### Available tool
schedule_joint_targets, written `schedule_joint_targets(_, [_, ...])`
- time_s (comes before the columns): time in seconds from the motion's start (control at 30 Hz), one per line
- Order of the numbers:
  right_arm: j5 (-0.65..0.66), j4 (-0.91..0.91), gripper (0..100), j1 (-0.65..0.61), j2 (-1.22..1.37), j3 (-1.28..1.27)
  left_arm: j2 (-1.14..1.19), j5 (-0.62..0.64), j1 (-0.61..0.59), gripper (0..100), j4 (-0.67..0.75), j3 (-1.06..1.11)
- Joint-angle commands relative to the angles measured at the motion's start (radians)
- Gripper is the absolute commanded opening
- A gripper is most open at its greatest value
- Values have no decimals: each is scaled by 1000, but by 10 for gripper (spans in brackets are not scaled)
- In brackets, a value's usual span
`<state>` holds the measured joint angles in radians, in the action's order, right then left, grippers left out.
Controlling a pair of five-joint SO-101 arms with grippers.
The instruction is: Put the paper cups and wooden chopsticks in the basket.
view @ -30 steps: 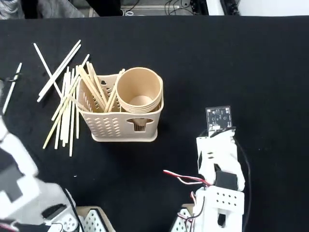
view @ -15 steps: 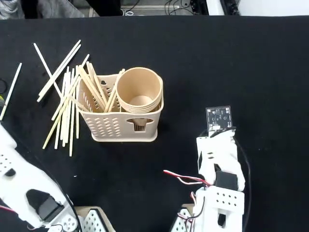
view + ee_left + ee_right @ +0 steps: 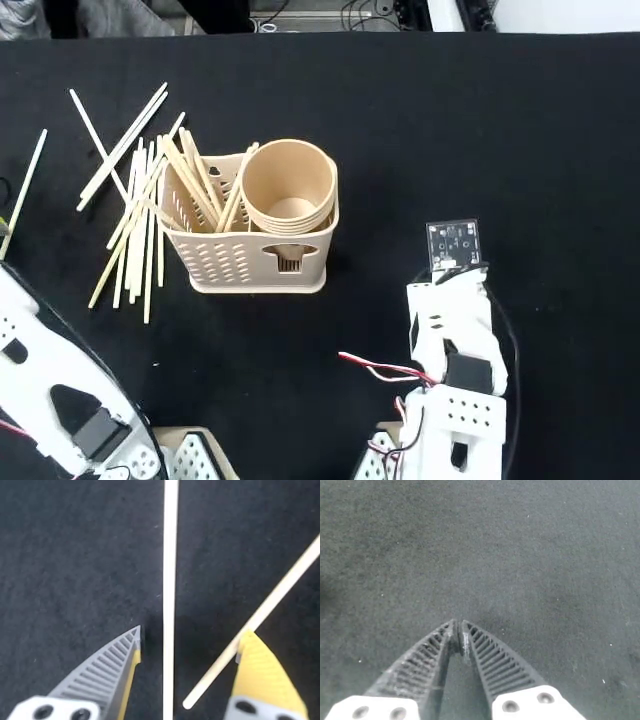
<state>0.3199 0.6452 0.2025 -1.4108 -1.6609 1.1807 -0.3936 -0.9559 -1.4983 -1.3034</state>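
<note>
Left wrist view: stick [image 3: 170,555] lies straight down the gap of the left claw [image 3: 187,645]. Claw is spread wide, grey finger [image 3: 107,670] and yellow finger [image 3: 260,675] either side of it, neither touching it. 2nd stick [image 3: 272,602] runs slantwise, its end in the gap and its shaft just beside the yellow fingertip; can't tell if they touch. High view puts all this at the far left edge of the table [image 3: 450,120], well apart from the basket [image 3: 255,265]. Cups [image 3: 288,190] are stacked in the basket's right compartment, leaning sticks [image 3: 200,180] in the left one. Pile [image 3: 135,215] of loose sticks sits on the table just left of the basket, some against its wall. Right claw [image 3: 457,640] is pressed together on nothing, low over bare table

Likely risks from here:
- closing now may trap the 2nd stick too, or the yellow finger shoves it and skews the grasp; cause is its end lying between the fingers, its shaft right by that finger
- stick is thin and round, so it may roll or twist out as the fingers meet
- can't tell where along its length the claw sits; an off-centre pinch means the long end droops and swings in transit
- 1 long stick carried over the pile could sweep it or tip the basket
- left compartment is crowded with slanted sticks, so a new one may bounce off and land outside
</note>
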Motion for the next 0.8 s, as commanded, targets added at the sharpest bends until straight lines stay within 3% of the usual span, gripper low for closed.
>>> schedule_joint_targets(0.0, [-5,-14,12,6,-15,5,68,-31,2,293,-3,-108])
schedule_joint_targets(0.23, [-5,-14,12,6,-15,5,178,-23,24,22,-17,-329])
schedule_joint_targets(0.77, [-5,-14,12,6,-15,5,101,-25,58,29,-244,-363])
